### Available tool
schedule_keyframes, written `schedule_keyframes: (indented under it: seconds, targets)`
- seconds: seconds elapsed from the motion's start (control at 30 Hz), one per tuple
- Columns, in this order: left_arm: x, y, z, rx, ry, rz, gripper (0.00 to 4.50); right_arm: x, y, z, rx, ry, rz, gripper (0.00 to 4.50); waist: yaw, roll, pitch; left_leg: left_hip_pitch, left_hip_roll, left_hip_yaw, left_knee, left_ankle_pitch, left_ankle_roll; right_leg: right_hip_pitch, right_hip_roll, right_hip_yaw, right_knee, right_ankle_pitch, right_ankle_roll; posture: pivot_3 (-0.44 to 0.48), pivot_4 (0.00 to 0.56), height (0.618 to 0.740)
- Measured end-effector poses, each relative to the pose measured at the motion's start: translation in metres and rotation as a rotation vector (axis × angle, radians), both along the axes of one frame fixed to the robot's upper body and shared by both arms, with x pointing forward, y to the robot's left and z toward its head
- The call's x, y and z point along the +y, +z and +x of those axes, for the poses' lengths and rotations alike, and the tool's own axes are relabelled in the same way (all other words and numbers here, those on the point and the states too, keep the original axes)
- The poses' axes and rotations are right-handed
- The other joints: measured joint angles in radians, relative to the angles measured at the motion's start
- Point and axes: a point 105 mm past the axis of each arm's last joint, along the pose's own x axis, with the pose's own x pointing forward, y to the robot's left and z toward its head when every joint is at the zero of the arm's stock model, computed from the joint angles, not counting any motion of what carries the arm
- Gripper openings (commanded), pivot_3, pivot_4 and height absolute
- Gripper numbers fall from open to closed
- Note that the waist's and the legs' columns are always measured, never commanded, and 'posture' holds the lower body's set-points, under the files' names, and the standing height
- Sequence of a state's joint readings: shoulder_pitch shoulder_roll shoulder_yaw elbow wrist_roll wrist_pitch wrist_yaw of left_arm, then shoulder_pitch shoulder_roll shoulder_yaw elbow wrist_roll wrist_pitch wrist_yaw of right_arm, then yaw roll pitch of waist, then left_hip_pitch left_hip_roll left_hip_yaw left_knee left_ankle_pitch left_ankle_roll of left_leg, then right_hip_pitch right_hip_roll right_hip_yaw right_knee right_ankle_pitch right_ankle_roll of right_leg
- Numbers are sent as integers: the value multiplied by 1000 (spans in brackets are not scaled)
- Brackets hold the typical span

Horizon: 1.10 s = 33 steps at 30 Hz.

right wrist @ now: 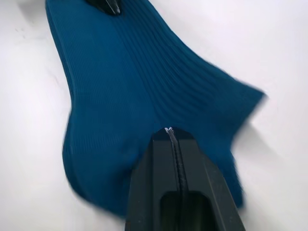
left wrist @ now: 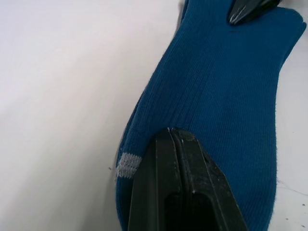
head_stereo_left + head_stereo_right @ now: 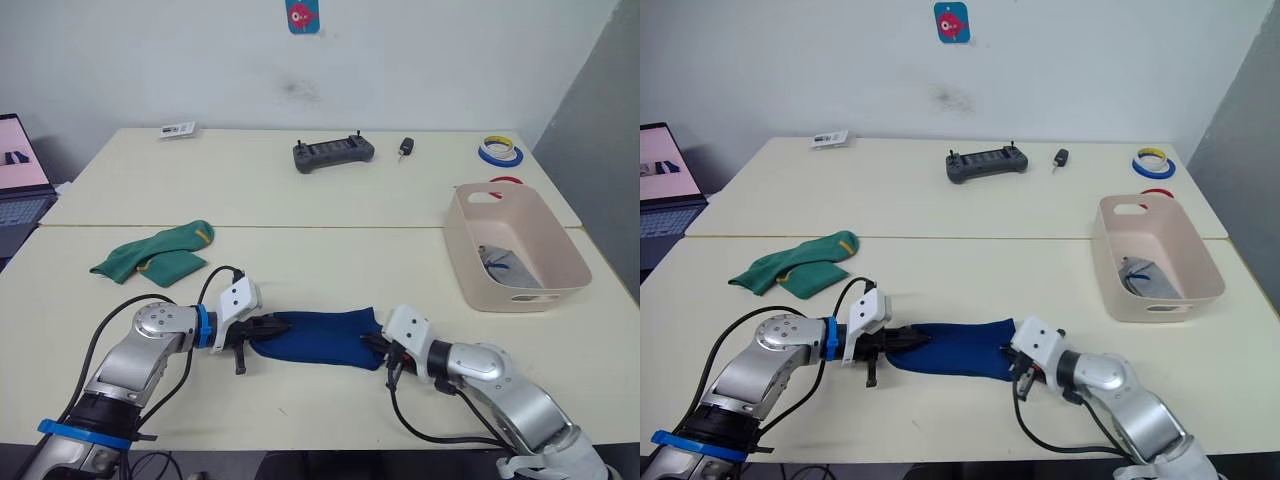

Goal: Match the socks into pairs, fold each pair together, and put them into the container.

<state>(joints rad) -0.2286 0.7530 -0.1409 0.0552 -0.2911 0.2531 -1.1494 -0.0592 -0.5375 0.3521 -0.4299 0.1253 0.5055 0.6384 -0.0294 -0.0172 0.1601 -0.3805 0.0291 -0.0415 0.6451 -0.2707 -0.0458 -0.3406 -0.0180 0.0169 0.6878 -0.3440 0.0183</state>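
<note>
1. Two grippers, left gripper [image 3: 268, 326] and right gripper [image 3: 375, 347], each pinched an end of the blue socks [image 3: 322, 337] on the bench [image 3: 330, 265].
2. Green socks [image 3: 155, 253] lay near the left arm; container [image 3: 514, 246] sat right, holding a grey sock [image 3: 501, 263].
3. Controller [image 3: 333, 153] and tape rolls [image 3: 499, 151] sat well apart at the back.

It looks like a lab or office room. Pale tables [image 3: 300, 200] stand against a bare white wall [image 3: 150, 60]; a laptop [image 3: 20, 180] and tape rolls [image 3: 499, 151] lie about.

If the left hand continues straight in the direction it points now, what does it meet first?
Likely the right hand, pinching the far end of the same royal blue ribbed fabric socks that the left hand holds; depth is uncertain.
</note>
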Motion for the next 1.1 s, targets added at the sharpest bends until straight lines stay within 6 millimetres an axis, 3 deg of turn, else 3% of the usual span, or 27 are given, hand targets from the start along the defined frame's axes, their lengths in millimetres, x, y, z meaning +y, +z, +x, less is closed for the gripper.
schedule_keyframes:
  seconds: [0.13,0.27,0.43,0.53,0.67,0.9,1.1]
  targets:
    - [0,1,1,-1,11,-20,22,-3,6,-3,0,-17,76,0,-1,0,1,-2,0,0,0,0,0,-2,0,0,0,0,0,0,150,740]
    - [-5,3,3,12,20,-57,22,-4,26,-6,-83,0,112,0,0,1,1,-3,0,0,0,0,0,-2,0,0,0,0,0,0,150,740]
    - [-7,11,3,27,12,-87,22,-16,27,-14,-51,-36,123,0,2,-1,2,-4,0,0,0,0,0,-2,0,0,-1,0,0,0,150,740]
    - [-11,18,-2,27,-34,-92,0,-28,26,-13,-8,-103,144,648,1,-1,2,-4,0,0,0,0,0,-2,0,0,-1,0,0,0,150,740]
    - [-12,19,-3,30,-51,-93,0,-39,25,-14,61,-210,209,2027,2,-1,3,-4,0,0,0,0,0,-2,0,0,-1,0,0,0,150,740]
    - [-18,6,-3,25,-66,-81,0,-30,22,-21,141,-350,321,4485,-1,-1,3,-4,0,0,0,0,0,-3,0,0,-1,0,0,0,150,740]
    - [-14,0,-3,16,-80,-55,0,-25,12,-19,200,-482,352,4485,-1,0,2,-3,0,0,-1,0,0,-3,0,0,-1,0,0,0,150,740]
